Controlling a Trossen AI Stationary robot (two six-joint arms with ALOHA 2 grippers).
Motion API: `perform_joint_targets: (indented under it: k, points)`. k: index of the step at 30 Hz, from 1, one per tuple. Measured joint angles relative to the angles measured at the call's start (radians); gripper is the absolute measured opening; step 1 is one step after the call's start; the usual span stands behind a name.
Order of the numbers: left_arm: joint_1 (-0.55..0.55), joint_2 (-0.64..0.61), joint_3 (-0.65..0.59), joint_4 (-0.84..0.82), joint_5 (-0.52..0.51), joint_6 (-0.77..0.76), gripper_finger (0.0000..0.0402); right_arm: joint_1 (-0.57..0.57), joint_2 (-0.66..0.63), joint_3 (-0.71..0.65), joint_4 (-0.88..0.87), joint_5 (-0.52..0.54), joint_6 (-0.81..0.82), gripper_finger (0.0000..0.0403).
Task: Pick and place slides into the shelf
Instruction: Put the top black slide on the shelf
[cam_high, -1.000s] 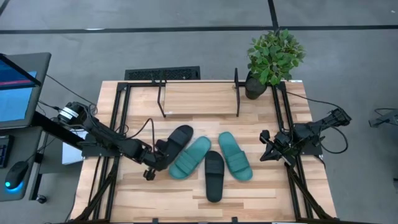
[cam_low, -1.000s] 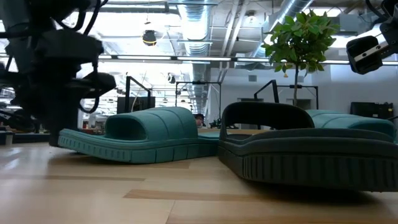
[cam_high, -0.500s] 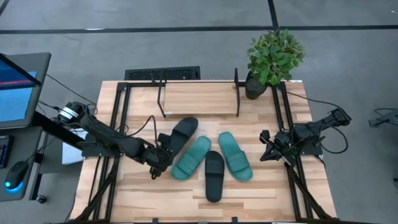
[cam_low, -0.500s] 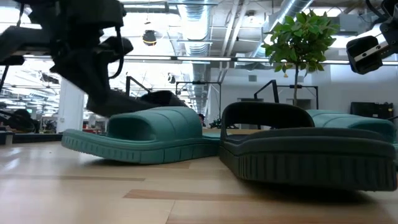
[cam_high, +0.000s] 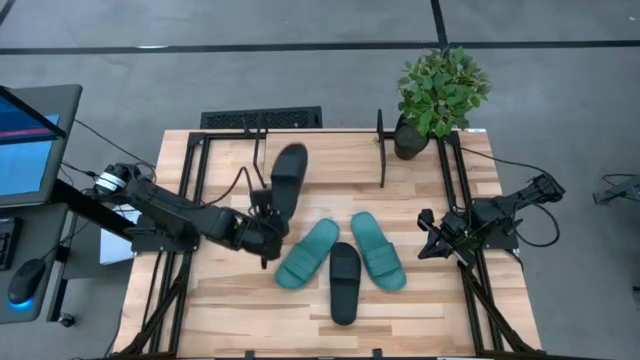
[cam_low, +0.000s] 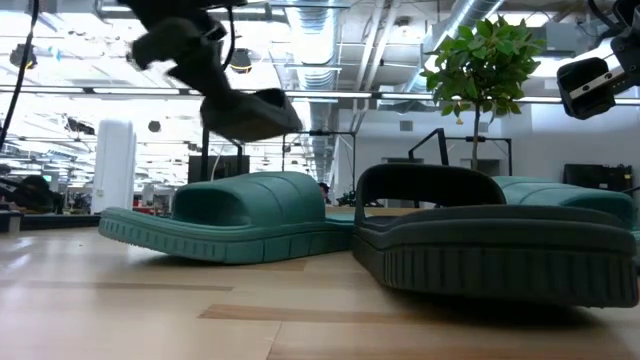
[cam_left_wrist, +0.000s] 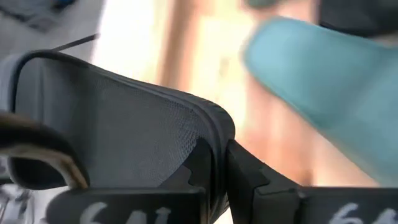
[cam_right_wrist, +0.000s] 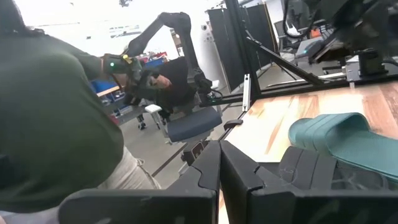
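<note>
The left gripper (cam_high: 268, 228) is over the middle of the desk (cam_high: 230, 300), a little toward the left edge, with its fingers (cam_left_wrist: 242, 177) clamped on one end of a black slide (cam_high: 288, 176). That slide is lifted clear of the wood; in the low view it hangs in the air (cam_low: 245, 112) above the others. From above it stretches from the gripper toward the far edge, its free end reaching the left part of the shelf (cam_high: 320, 150), though whether it touches the bars cannot be told. The left wrist view shows the slide's textured dark surface (cam_left_wrist: 118, 143) pinched between the fingers.

The shelf stands near the far edge of the desk, its two upright end frames on either side of a bare stretch of wood.

Three slides lie flat on the desk near its centre. A teal slide (cam_high: 306, 253) lies slanted just beside the left gripper. A second black slide (cam_high: 344, 282) lies next to it, toward the near edge, its upper end between the two teal ones. The other teal slide (cam_high: 378, 250) lies on the right of the group, touching or nearly touching the black one.

The right gripper (cam_high: 428, 240) waits over the right edge of the desk, well apart from the slides, its fingers (cam_right_wrist: 208, 171) pressed together on nothing.

A potted plant (cam_high: 440, 95) stands at the far right corner.
</note>
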Motion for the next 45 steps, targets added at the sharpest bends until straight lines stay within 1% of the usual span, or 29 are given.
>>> perform_joint_targets:
  k: [3, 8, 12, 17, 20, 23, 27, 29, 39, 42, 45]
  points:
    - [0.048, 0.000, 0.029, 0.001, -0.026, 0.022, 0.0007, 0.000, 0.000, 0.000, 0.000, 0.000, 0.000, 0.0001]
    - [0.138, 0.000, 0.075, 0.009, -0.028, 0.104, 0.0007, 0.000, 0.000, 0.000, 0.000, 0.000, 0.000, 0.0001]
    - [0.225, 0.000, 0.095, 0.009, 0.001, 0.159, 0.0007, 0.000, 0.000, 0.000, 0.000, 0.000, 0.000, 0.0001]
    - [0.352, 0.001, 0.097, 0.009, 0.053, 0.167, 0.0006, 0.000, 0.000, 0.000, 0.000, 0.000, 0.000, 0.0001]
    - [0.417, 0.015, 0.096, 0.022, 0.065, 0.181, 0.0006, 0.000, 0.000, 0.000, 0.000, 0.000, 0.000, 0.0001]
    - [0.461, 0.035, 0.097, 0.084, 0.090, 0.227, 0.0006, 0.000, 0.000, 0.000, 0.000, 0.000, 0.000, 0.0001]
    - [0.489, 0.065, 0.098, 0.138, 0.134, 0.288, 0.0005, 0.000, 0.000, 0.000, 0.000, 0.000, 0.000, 0.0001]
    - [0.501, 0.084, 0.096, 0.132, 0.151, 0.302, 0.0005, 0.000, 0.003, 0.000, 0.001, 0.000, 0.000, 0.0001]
    - [0.505, 0.234, 0.096, 0.103, 0.190, 0.309, 0.0005, 0.000, 0.013, 0.000, 0.000, 0.000, 0.000, 0.0001]
    - [0.505, 0.261, 0.096, 0.096, 0.190, 0.295, 0.0005, 0.000, 0.013, 0.000, 0.000, 0.000, 0.000, 0.0001]
    - [0.505, 0.261, 0.090, 0.079, 0.188, 0.268, 0.0005, 0.000, 0.013, 0.000, 0.000, 0.000, 0.000, 0.0001]
